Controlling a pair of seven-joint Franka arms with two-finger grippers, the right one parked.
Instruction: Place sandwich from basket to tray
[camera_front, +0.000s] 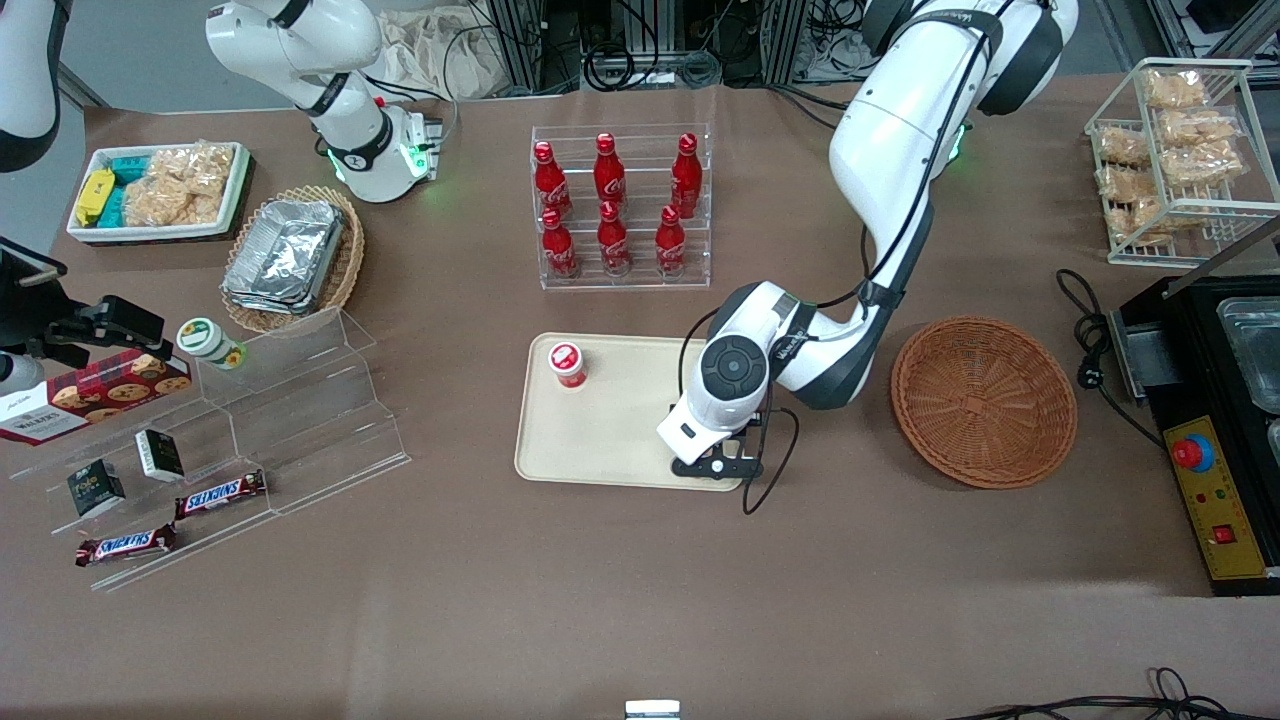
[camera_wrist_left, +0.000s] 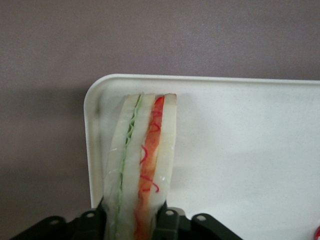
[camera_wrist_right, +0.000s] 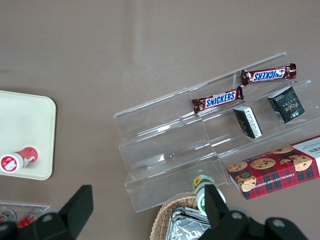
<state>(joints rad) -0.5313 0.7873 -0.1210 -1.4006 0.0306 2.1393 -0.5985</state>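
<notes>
My left gripper (camera_front: 715, 465) hangs over the corner of the cream tray (camera_front: 610, 420) that lies nearest the front camera and toward the basket. The arm's wrist hides the sandwich in the front view. The left wrist view shows the gripper (camera_wrist_left: 136, 220) shut on the sandwich (camera_wrist_left: 142, 160), a pale wedge with green and red filling lines. It stands on edge between the black fingers (camera_wrist_left: 170, 220), just above the tray's rounded corner (camera_wrist_left: 95, 100). The round reddish-brown wicker basket (camera_front: 985, 400) sits empty beside the tray, toward the working arm's end.
A small red-lidded cup (camera_front: 567, 363) stands on the tray. A clear rack of red bottles (camera_front: 620, 205) is farther from the camera than the tray. A black control box (camera_front: 1215, 440) and a cable (camera_front: 1095, 330) lie by the basket. A clear stepped shelf (camera_front: 250, 430) stands toward the parked arm's end.
</notes>
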